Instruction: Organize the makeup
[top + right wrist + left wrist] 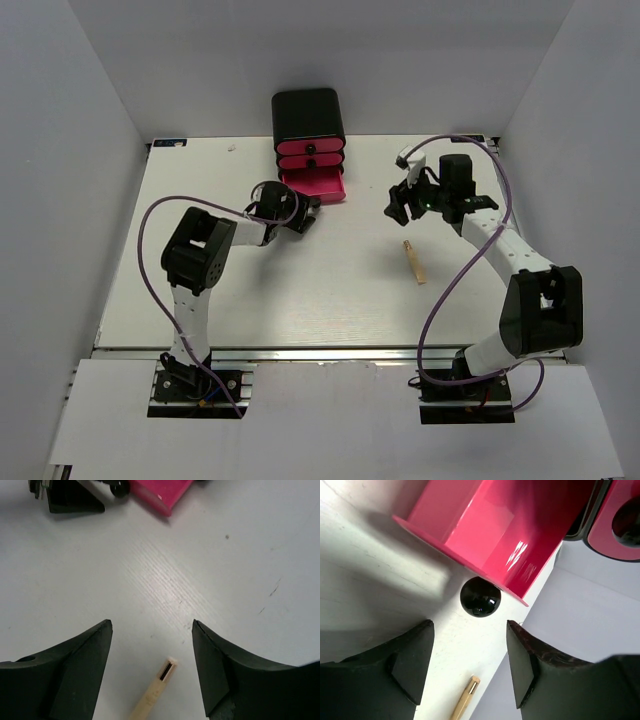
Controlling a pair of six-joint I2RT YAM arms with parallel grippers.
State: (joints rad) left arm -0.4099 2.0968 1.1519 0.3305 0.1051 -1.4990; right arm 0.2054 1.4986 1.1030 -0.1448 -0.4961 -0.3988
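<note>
One beige stick (414,261) lies on the white table, right of centre. It also shows in the right wrist view (157,690), below and between my fingers, and in the left wrist view (465,699). My right gripper (402,205) (151,627) is open and empty, hovering just beyond the stick. My left gripper (304,216) (470,630) is open and empty, right in front of the black knob (479,596) of the pulled-out bottom pink drawer (318,184) (485,525). No other makeup is in view.
The black box (308,115) with three pink drawers stands at the back centre, its two upper drawers shut. White walls close in the table on the left, back and right. The left gripper's fingers (70,497) show in the right wrist view.
</note>
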